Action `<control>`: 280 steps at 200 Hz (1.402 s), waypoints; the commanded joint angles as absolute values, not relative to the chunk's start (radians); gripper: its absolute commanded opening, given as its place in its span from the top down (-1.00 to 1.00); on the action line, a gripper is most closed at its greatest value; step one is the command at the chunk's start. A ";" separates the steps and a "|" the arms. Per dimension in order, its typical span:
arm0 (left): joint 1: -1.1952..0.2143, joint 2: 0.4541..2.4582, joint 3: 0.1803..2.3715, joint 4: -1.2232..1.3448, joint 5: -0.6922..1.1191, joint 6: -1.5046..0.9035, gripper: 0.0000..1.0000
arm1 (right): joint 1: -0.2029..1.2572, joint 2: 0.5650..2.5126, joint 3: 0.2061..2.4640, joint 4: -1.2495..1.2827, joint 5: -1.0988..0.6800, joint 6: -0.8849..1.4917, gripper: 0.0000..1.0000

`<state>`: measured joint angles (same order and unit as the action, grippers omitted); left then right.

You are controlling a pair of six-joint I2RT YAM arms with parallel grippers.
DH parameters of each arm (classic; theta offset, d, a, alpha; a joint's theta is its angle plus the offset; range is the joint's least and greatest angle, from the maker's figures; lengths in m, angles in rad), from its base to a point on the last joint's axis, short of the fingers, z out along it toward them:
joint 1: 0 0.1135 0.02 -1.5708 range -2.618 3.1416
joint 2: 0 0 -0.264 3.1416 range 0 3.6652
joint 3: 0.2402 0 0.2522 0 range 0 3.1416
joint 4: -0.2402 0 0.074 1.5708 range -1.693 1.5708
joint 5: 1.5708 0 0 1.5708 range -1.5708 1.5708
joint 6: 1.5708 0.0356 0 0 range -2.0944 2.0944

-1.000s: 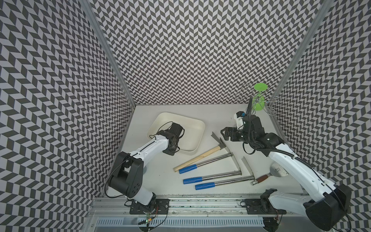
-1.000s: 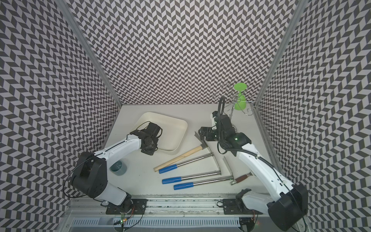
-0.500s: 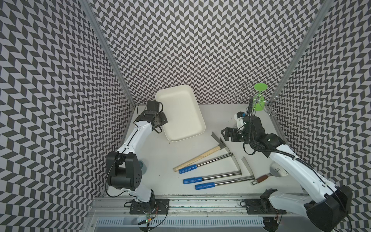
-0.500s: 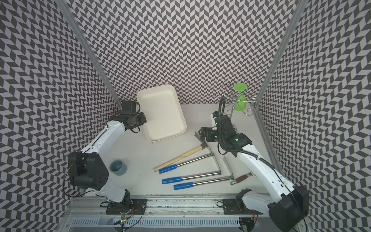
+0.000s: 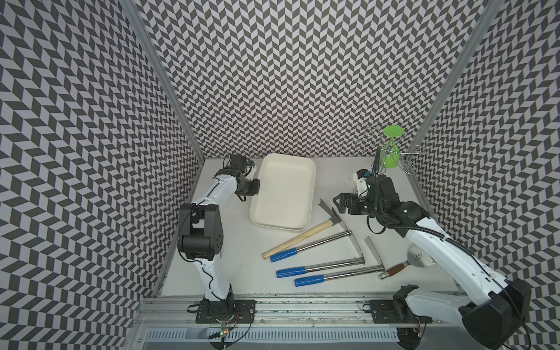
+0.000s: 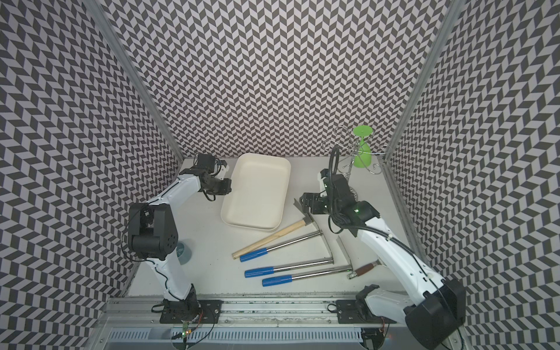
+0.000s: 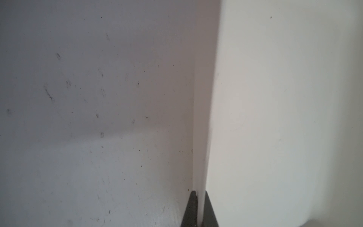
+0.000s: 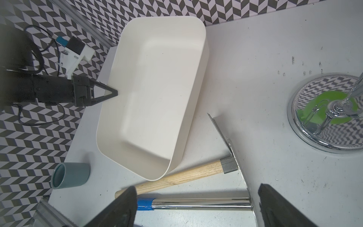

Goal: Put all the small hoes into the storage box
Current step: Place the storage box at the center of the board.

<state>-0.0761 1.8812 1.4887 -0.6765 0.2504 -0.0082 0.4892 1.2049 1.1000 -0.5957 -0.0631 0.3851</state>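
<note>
White table (image 5: pixel 242 263): left gripper (image 8: pixel 115 93) is pinching the box (image 5: pixel 285 194) rim; right gripper (image 5: pixel 338 203), fingers wide, is hovering over the hoe (image 5: pixel 303 239), lying ungrasped outside.

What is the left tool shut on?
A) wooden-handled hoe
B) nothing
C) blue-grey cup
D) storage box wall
D: in the right wrist view the left tool is closed on the side wall of the storage box, well away from the hoes and the cup.
</note>
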 commanded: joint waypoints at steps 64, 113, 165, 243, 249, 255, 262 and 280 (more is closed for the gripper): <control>-0.064 1.829 1.436 -0.598 0.294 -0.081 0.94 | 0.496 1.268 1.161 -0.587 -0.063 0.381 -0.92; -0.017 1.899 1.529 -0.625 0.314 -0.106 0.94 | 0.496 1.279 1.177 -0.593 -0.064 0.381 -0.92; -0.017 1.970 1.569 -0.656 0.316 -0.089 0.75 | 0.496 1.289 1.187 -0.600 -0.052 0.380 -0.92; -0.016 2.025 1.623 -0.733 0.359 -0.010 0.80 | 0.497 1.299 1.189 -0.599 -0.053 0.382 -0.92; -0.017 2.023 1.618 -0.733 0.359 -0.007 0.80 | 0.497 1.298 1.189 -0.599 -0.052 0.383 -0.92; -0.017 2.018 1.613 -0.732 0.361 -0.002 0.79 | 0.496 1.297 1.190 -0.600 -0.051 0.384 -0.92; -0.017 2.013 1.607 -0.730 0.363 0.001 0.77 | 0.497 1.296 1.188 -0.598 -0.051 0.384 -0.92; -0.018 2.001 1.598 -0.734 0.367 0.005 0.58 | 0.497 1.292 1.184 -0.600 -0.050 0.383 -0.92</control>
<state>-0.0128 2.0293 1.6009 -0.7158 0.3344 -0.0288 0.4900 1.2964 1.1622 -0.6144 -0.0601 0.3851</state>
